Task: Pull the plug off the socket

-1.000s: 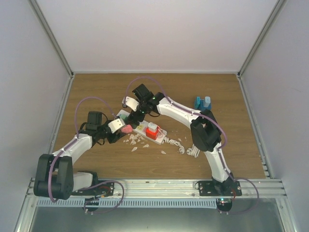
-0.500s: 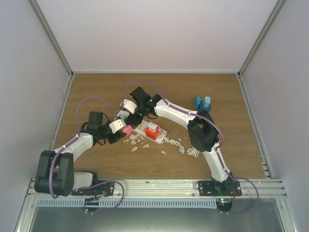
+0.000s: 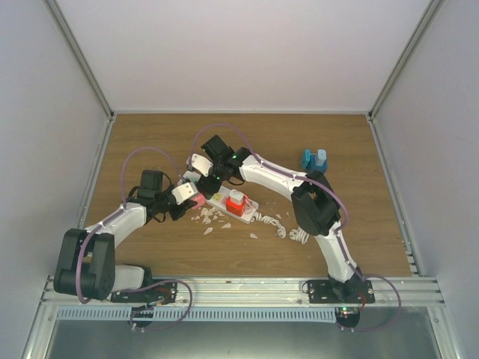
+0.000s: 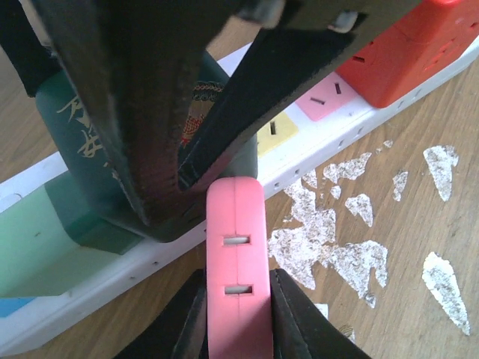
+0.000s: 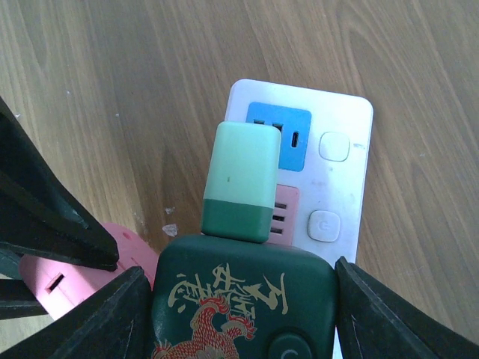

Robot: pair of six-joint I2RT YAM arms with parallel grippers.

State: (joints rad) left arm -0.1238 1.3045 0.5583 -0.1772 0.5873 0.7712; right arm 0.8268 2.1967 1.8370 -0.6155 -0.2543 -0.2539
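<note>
The pink plug (image 4: 236, 224) is clamped between the two fingers (image 4: 183, 325) of the left gripper (image 4: 236, 280), which are pressed against its sides. Two narrow slots are seen on its upper face; no writing is seen on it. Its far end is pushed against the side edge of the white power strip (image 4: 329, 142), which lies straight ahead of the fingertips. Whether it rests on the table cannot be told.

Just beyond it, the dark green plug (image 5: 239, 314) is held by the right gripper (image 5: 241, 269), whose fingers lie against both its flanks. Gold characters and a red dragon figure are printed on its top; the characters cannot be read. The plug is seated on the strip, and much of the left wrist view is blocked by the right gripper's dark fingers above it.

Directly ahead of the right gripper, touching the dark green plug, a light green plug (image 5: 241, 179) with a darker base is set on the strip. Past it a blue socket (image 5: 262, 127) is seen, and to the right of it two round-cornered buttons (image 5: 334, 146), the nearer one marked with a faint power symbol.

To the right of both grippers a red plug (image 3: 236, 202) stands on the strip. White flakes (image 4: 337, 254) are scattered on the wooden table (image 5: 112, 75) beside it. Farther right a coiled white cable (image 3: 290, 230) is seen, and well apart a blue object (image 3: 314, 159).
</note>
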